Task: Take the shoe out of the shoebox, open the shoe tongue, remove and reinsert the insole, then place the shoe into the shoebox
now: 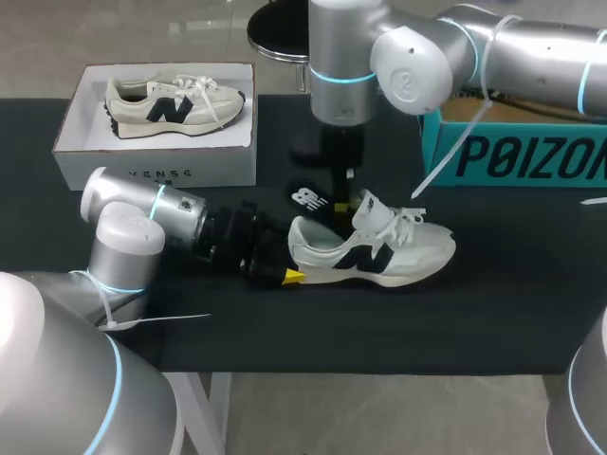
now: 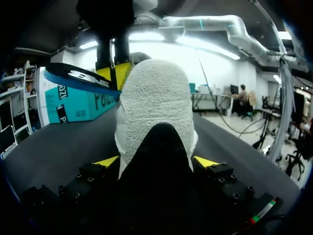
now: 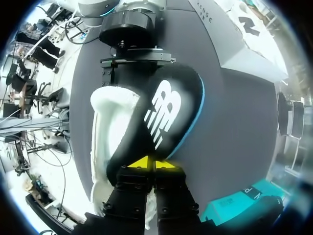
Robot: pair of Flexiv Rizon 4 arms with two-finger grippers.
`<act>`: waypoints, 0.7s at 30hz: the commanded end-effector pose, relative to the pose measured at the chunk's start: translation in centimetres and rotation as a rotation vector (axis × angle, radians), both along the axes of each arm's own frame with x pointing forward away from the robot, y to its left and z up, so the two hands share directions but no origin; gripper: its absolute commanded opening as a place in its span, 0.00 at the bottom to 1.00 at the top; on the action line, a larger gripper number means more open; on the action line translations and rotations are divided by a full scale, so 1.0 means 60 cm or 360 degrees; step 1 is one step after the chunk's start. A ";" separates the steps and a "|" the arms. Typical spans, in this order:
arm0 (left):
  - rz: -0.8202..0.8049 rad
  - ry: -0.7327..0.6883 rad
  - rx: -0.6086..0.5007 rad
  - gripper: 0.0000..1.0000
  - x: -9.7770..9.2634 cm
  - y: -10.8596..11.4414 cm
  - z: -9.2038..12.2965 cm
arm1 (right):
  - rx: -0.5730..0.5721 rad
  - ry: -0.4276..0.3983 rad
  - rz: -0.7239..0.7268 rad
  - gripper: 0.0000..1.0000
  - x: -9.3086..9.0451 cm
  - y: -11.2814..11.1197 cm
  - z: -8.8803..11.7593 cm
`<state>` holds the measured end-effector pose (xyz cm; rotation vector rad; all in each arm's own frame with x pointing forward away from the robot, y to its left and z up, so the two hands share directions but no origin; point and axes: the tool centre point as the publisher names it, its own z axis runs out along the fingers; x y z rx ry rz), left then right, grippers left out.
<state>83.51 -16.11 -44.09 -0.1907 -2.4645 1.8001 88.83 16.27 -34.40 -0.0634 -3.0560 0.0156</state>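
A white sneaker point(image 1: 379, 248) with a dark logo lies on its sole in the middle of the black table point(image 1: 493, 313). My left gripper point(image 1: 288, 258) comes in low from the left and is shut on its heel point(image 2: 154, 103), a yellow fingertip point(image 2: 106, 160) pressing each side. My right gripper point(image 1: 343, 202) hangs straight down over the shoe's opening, shut on the black insole point(image 1: 308, 199). The insole point(image 3: 164, 110), with its white logo and teal edge, sticks out past the heel. In the left wrist view the insole point(image 2: 78, 78) hovers just to the left of the heel.
A white shoebox point(image 1: 156, 171) at the back left holds a second sneaker point(image 1: 175, 104). A teal box point(image 1: 517, 156) stands at the back right, close behind my right arm. Bare black table lies in front of the shoe.
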 end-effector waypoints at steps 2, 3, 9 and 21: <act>-0.0002 -0.0002 0.0002 0.00 0.000 -0.003 -0.011 | 0.0000 -0.0037 -0.0009 0.00 0.014 0.011 0.035; -0.0002 -0.0002 0.0002 0.00 0.000 -0.003 -0.011 | 0.0006 -0.0048 -0.0014 0.00 0.016 0.012 0.041; -0.0002 -0.0002 0.0002 0.00 0.000 -0.003 -0.011 | 0.0025 -0.0118 -0.0043 0.00 0.029 0.014 0.081; -0.0002 -0.0002 0.0002 0.00 0.000 -0.003 -0.011 | 0.0069 -0.0142 -0.0046 0.00 0.039 0.026 0.091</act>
